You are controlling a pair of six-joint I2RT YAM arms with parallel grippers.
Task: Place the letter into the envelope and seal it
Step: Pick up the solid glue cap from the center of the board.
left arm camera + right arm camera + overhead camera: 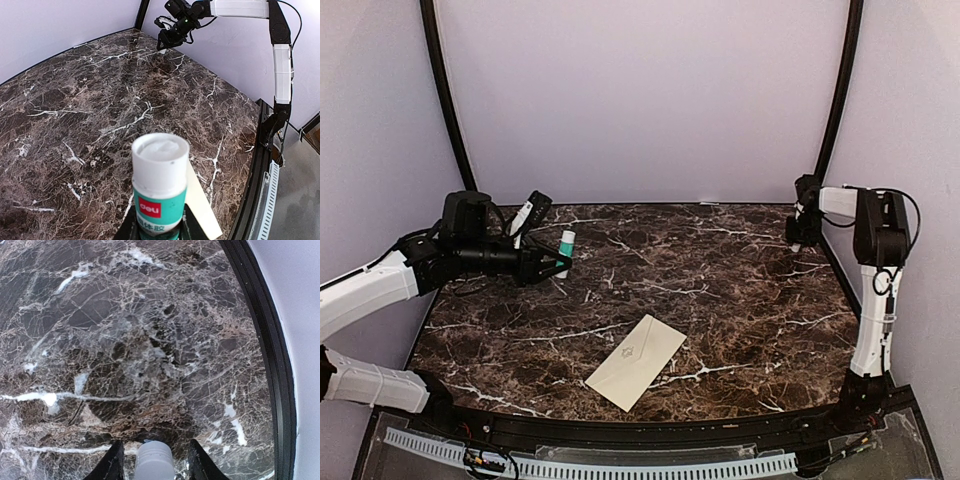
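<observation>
Dark brown marble table [750,300], white-veined, closed in by plain pale walls [640,100] and edged with a black rim [260,340].

Hard to read first. Left gripper [555,266] mostly cut off at the bottom of its own wrist view, only two dark finger edges showing on either side of the glue stick [160,185]. Clamped tight on the stick's lower body, teal label with a red logo just above the grip, white upper end tilted toward the camera. Pale, slightly uneven face on that end; capped or bare, not certain. From above, stick held off the table at the far left, partly masked by the dark wrist.

Right gripper [157,441] far back at the right corner, small and dark from above, jaws unreadable there. In its wrist view, two black fingers [112,467] set partly apart with a white cap [154,460] between them, a sliver of marble visible on each side, so no contact seen. Base of the cap cut off by the frame edge; resting on the marble or not, impossible to say.

Then the one container: envelope [636,362], cream-beige, lying flat and askew near the front middle of the table, well apart from both grippers, faint emblem facing up. Flap hard to make out at this size. Contents not to be told from outside. One cream corner of it also peeking out behind the glue stick in the left wrist view.
</observation>
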